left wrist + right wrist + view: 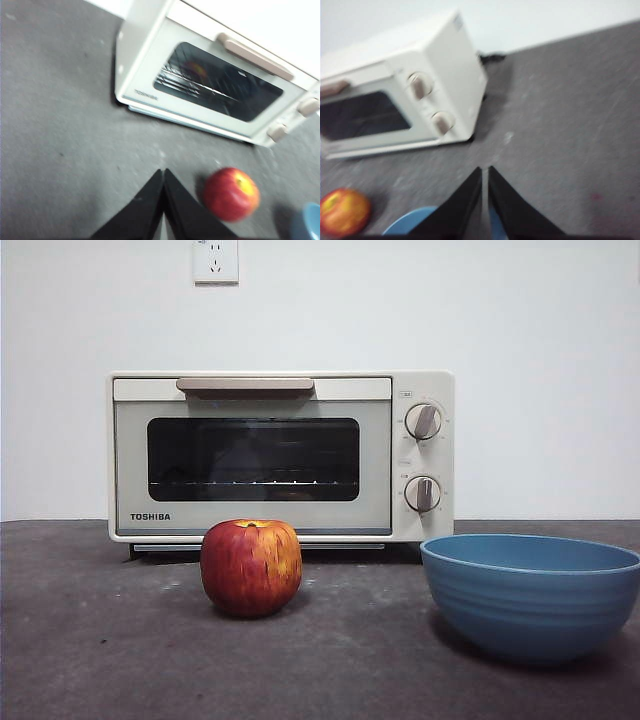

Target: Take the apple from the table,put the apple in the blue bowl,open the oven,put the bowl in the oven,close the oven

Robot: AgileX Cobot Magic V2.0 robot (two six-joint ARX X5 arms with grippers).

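Note:
A red apple with yellow streaks rests on the dark grey table, in front of the cream-white TOSHIBA oven, whose door is closed. To the apple's right stands the blue bowl, with nothing showing above its rim. No arm shows in the front view. My left gripper is shut and hangs above the table beside the apple. My right gripper is shut too, over the bowl, with the apple off to one side.
A white wall with a socket rises behind the oven. The oven's beige handle runs along the top of the door, and two knobs sit on its right side.

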